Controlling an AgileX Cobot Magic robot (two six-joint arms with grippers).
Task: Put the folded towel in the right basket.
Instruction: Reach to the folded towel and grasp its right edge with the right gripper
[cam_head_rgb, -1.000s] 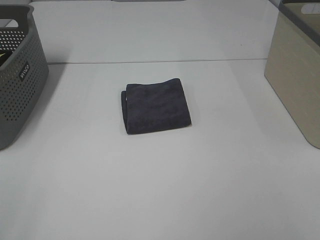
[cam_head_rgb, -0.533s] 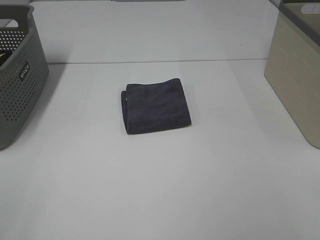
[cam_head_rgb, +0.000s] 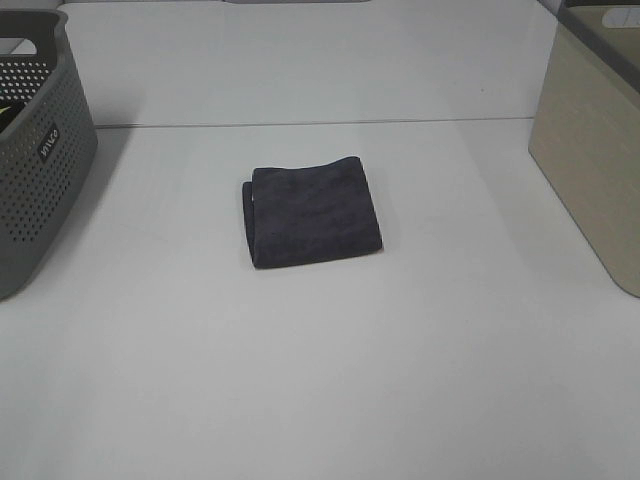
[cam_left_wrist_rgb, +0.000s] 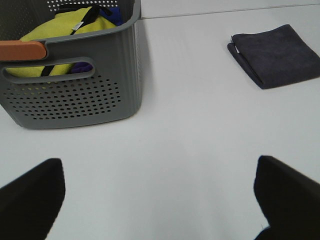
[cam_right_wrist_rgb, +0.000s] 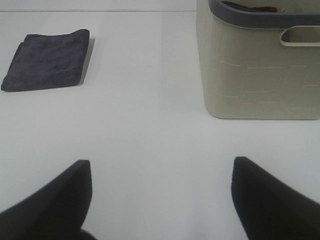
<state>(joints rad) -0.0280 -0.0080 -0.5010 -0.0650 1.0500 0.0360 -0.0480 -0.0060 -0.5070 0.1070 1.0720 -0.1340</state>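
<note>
A dark grey folded towel (cam_head_rgb: 311, 214) lies flat in the middle of the white table; it also shows in the left wrist view (cam_left_wrist_rgb: 276, 55) and the right wrist view (cam_right_wrist_rgb: 47, 60). The right basket (cam_head_rgb: 597, 140) is beige with a dark rim and stands at the table's right edge; the right wrist view (cam_right_wrist_rgb: 260, 70) shows it close. My left gripper (cam_left_wrist_rgb: 160, 200) is open and empty, well away from the towel. My right gripper (cam_right_wrist_rgb: 162, 200) is open and empty, between towel and basket. Neither gripper shows in the high view.
A grey perforated basket (cam_head_rgb: 35, 150) stands at the left edge; the left wrist view shows it (cam_left_wrist_rgb: 75, 95) holding yellow cloth (cam_left_wrist_rgb: 65, 30) and other items. A seam (cam_head_rgb: 300, 123) crosses the table behind the towel.
</note>
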